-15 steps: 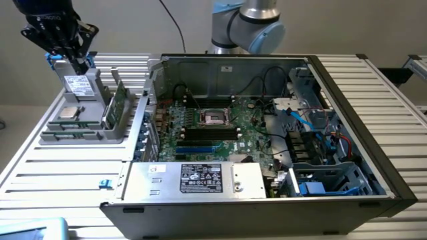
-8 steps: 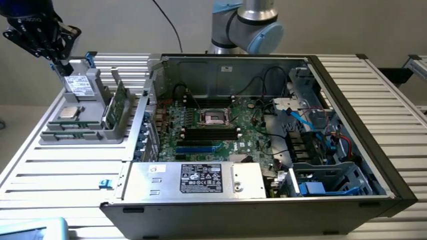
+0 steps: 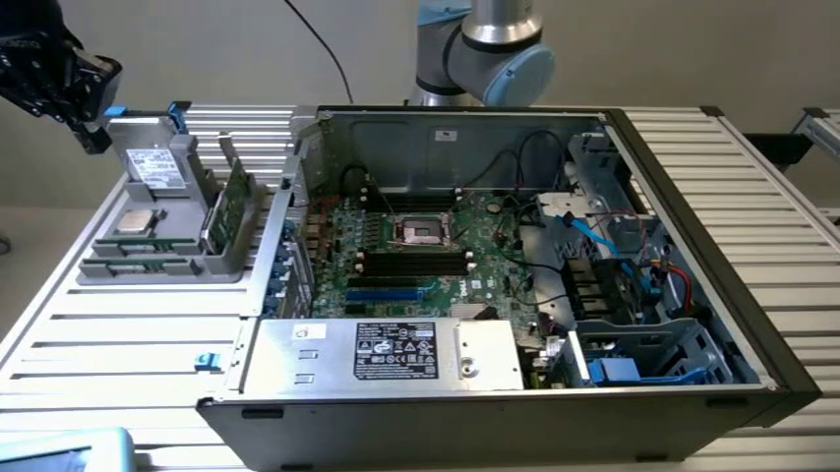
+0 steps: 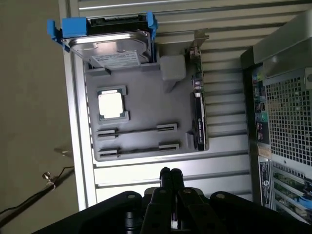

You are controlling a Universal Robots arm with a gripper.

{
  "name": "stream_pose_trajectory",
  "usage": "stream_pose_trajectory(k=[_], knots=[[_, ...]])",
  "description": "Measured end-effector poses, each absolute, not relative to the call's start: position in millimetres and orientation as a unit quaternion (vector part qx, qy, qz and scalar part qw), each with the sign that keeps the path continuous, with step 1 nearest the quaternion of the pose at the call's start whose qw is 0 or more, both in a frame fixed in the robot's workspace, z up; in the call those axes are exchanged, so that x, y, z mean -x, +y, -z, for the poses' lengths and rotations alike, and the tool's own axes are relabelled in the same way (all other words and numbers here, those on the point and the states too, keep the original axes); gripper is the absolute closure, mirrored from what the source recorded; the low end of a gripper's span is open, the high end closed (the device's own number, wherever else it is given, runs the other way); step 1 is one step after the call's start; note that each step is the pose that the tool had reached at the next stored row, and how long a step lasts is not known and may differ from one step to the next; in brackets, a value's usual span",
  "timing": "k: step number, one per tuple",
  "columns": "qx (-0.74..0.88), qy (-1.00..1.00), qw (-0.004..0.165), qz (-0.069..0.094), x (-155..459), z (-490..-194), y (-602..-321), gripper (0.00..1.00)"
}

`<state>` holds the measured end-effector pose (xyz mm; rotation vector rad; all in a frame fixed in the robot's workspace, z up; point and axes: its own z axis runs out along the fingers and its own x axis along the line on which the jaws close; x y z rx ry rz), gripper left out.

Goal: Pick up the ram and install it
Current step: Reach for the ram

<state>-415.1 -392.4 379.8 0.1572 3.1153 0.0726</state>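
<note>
My gripper is shut with nothing between its fingers. In the exterior view the gripper hangs at the far upper left, above and behind the grey parts tray. A thin ram stick stands on edge in one of the tray's long holders, and a second ram stick sits in the holder beside it. The ram shows as a green strip at the tray's near end. The open computer case holds the motherboard with black memory slots.
On the tray are a grey drive in a blue bracket, a square silver processor and a green card standing on edge. A power supply and cables crowd the case. The slatted table lies around it all.
</note>
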Motion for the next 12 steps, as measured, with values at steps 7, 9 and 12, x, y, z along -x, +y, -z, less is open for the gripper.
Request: stream_pose_trajectory(k=[7, 9, 12], knots=[[-0.050, 0.998, 0.011, -0.021, 444, -375, -381, 0.89], [-0.050, 0.998, 0.011, -0.020, 445, -375, -378, 0.89], [-0.050, 0.998, 0.011, -0.020, 445, -375, -376, 0.89]])
